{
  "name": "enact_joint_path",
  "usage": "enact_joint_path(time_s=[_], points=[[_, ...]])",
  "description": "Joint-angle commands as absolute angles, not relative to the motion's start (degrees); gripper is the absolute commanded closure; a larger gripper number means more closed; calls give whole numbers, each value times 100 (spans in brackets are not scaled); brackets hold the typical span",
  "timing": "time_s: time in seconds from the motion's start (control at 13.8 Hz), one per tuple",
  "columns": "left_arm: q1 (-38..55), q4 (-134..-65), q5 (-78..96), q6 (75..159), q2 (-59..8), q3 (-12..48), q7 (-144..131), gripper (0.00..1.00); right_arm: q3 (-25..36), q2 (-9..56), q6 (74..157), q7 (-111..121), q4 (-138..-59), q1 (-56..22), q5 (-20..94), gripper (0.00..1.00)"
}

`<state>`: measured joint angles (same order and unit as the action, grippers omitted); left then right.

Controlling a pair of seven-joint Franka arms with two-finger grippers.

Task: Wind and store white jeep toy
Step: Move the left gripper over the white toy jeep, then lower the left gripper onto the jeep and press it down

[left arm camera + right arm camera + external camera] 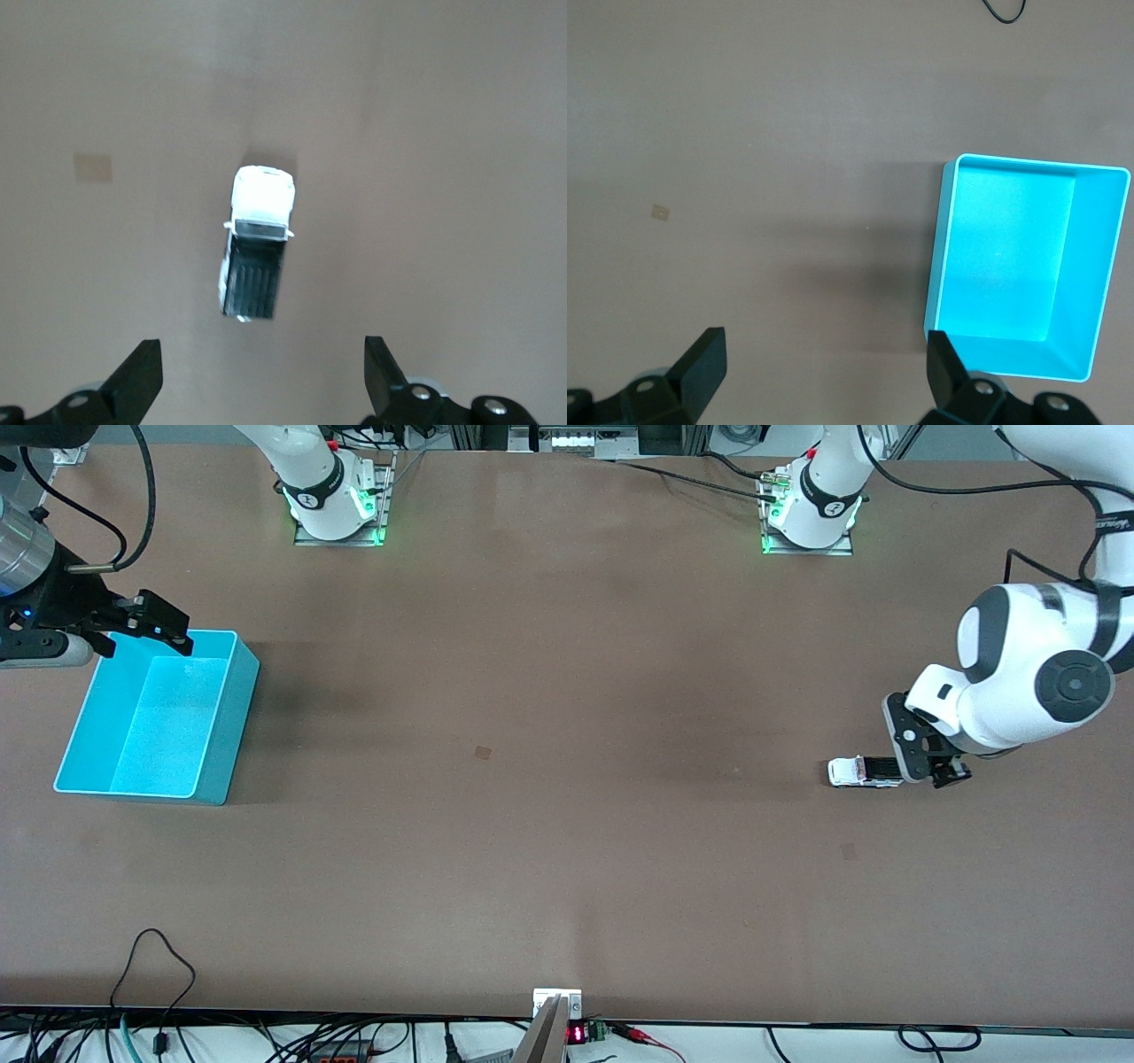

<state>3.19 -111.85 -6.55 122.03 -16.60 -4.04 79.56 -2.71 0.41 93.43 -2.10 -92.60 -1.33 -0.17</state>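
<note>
The white jeep toy [864, 771], tiny with a black roof panel, stands on the brown table toward the left arm's end. In the left wrist view the jeep [256, 256] lies just ahead of the fingers, not between them. My left gripper [928, 757] [261, 376] is open and well above the table near the jeep's black rear end, not touching it. The cyan bin [235, 726] stands empty toward the right arm's end and also shows in the right wrist view [941, 266]. My right gripper [137, 631] [824, 372] is open and empty, hovering by the bin's rim.
A small tan patch [483, 753] marks the table's middle, and another patch [848, 851] lies nearer the front camera than the jeep. A black cable loop [159, 957] lies near the table's front edge. The arm bases stand along the back edge.
</note>
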Motion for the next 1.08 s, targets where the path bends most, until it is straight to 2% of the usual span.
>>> enact_joint_path(time_s=[0.0, 0.36, 0.94, 1.01], points=[[255, -11872, -878, 13127, -1582, -404, 8350, 0, -272, -79, 9404, -149, -9396, -123, 9, 0], [79, -12050, -1037, 14131, -2056, -396, 8358, 0, -264, -79, 9404, -149, -9387, -114, 18, 0], [9, -12094, -1037, 14826, -2531, -378, 8385, 0, -264, -70, 9404, -149, -9387, -114, 18, 0], [9, -12102, -1037, 14897, -2575, -378, 8402, 3, -264, -79, 9404, -149, -9395, -114, 18, 0]])
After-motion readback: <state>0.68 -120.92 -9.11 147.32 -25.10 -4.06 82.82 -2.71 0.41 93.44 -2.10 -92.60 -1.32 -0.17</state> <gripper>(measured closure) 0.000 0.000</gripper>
